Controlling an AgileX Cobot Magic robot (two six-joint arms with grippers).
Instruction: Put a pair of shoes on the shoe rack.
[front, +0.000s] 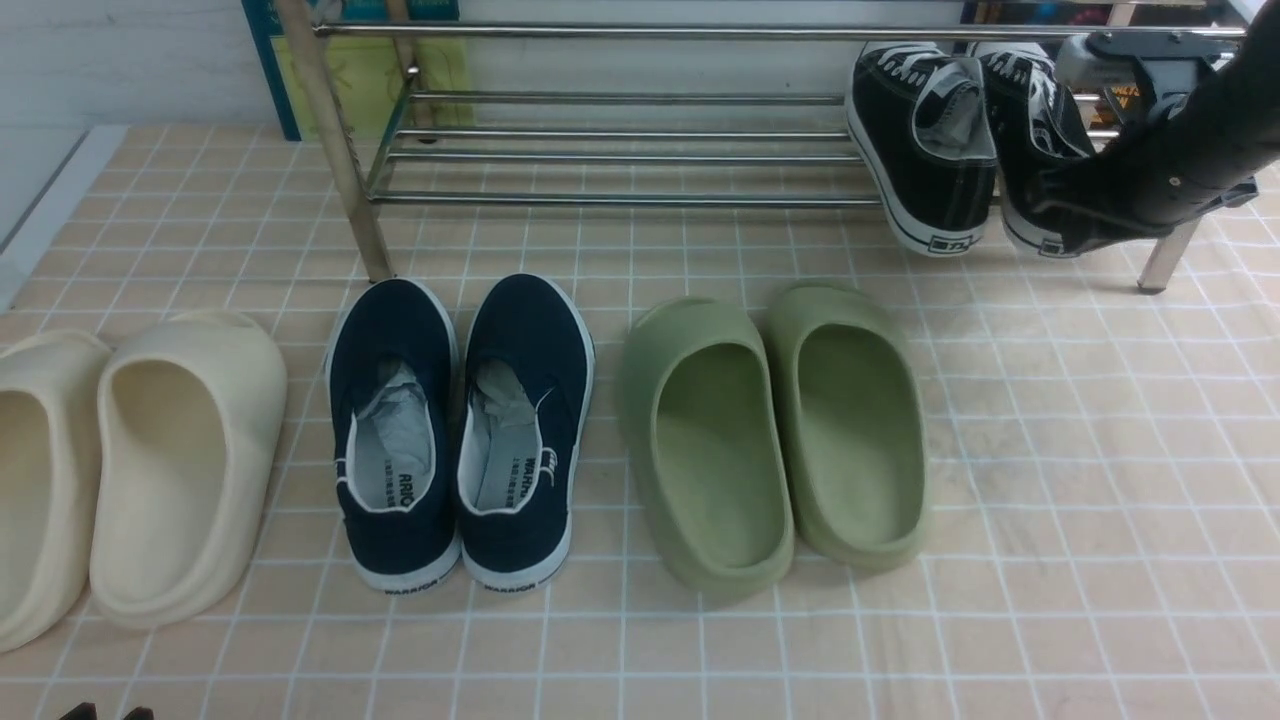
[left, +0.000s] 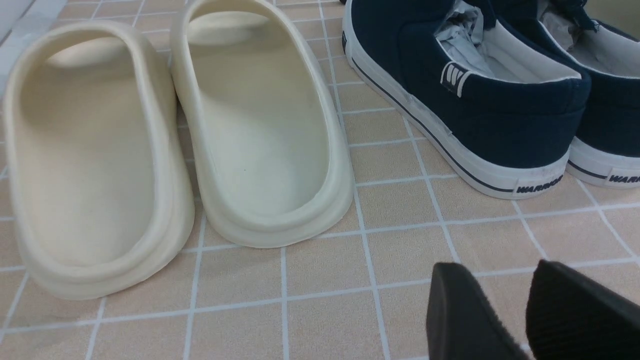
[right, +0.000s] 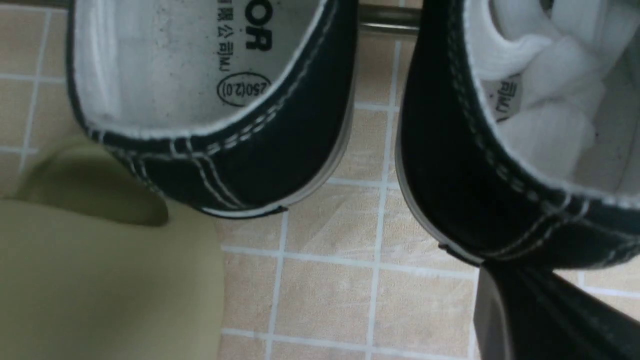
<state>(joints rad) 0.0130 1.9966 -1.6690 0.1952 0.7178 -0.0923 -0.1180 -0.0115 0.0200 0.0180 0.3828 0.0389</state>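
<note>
The pair of sneakers (front: 935, 150) sits at the right end of the shoe rack (front: 620, 198), side by side (heels overhanging the front bar). On the floor (front: 1100, 450) before the rack, three pairs stand in a row: left slides (front: 180, 460), slip-ons (front: 460, 430), right slides (front: 780, 430).

My front view faces forward over the whole counter (front: 1050, 450). Wrist views sit close: left on left-edge cream slides (left: 260, 125), right on far-right sneakers (right: 240, 165).

A peach tiled surface (front: 1050, 420) with white grout lines spreads out below me. A white wall (front: 120, 60) closes off twelve o'clock, and at eleven o'clock a blue-edged yellow board (front: 365, 75) stands against it.
</note>
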